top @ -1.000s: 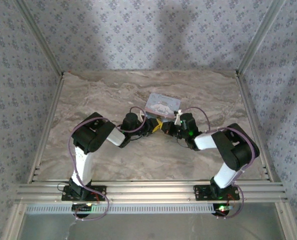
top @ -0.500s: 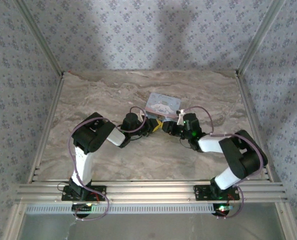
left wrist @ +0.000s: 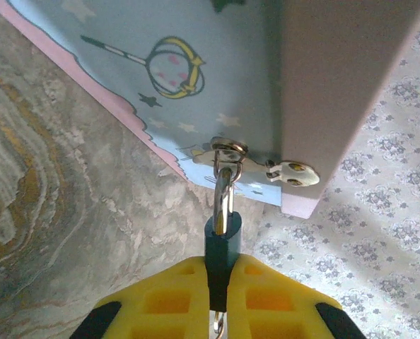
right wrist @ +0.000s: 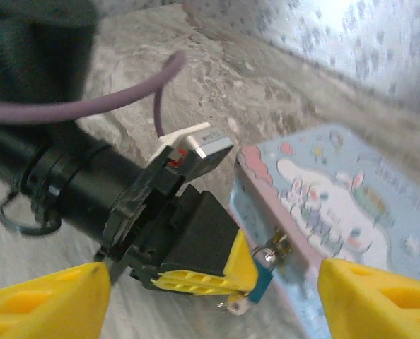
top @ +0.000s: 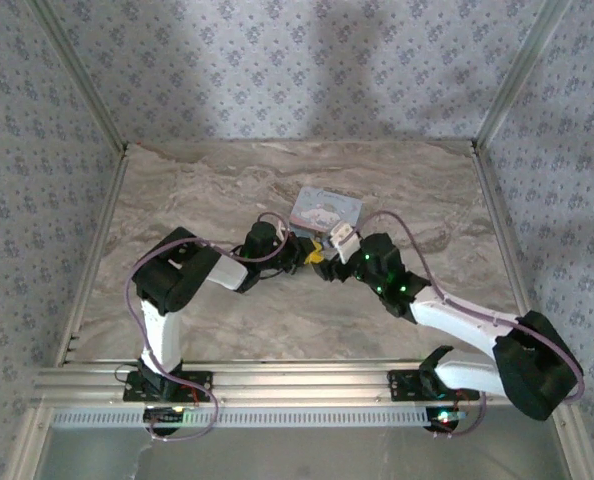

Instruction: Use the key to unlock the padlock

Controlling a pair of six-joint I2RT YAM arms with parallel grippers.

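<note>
The right hand (right wrist: 213,293) is not the same as one second ago; then it was closed right at the padlock (left wrist: 221,248), now its yellow fingers (right wrist: 47,296) stand wide apart with nothing between them; in the top view its arm has also swung out to the right side.

The left hand (left wrist: 224,274) does not change; it is clamped on the dark-blue body of the padlock and holds it above the worktop (top: 197,190), just beside the edge of the box (right wrist: 337,191); the shackle (left wrist: 224,194) passes through the hasp (left wrist: 228,150) of the box.

A small silvery bit (right wrist: 234,306) sits under the padlock; I think this is the key, left in the lock, but it is too blurred to be sure.

For the task this looks like a release, maybe to take a new grip for turning; the shackle looks seated in the body, so I judge the padlock is not yet open; the next grip needs care, because the key is very small.
</note>
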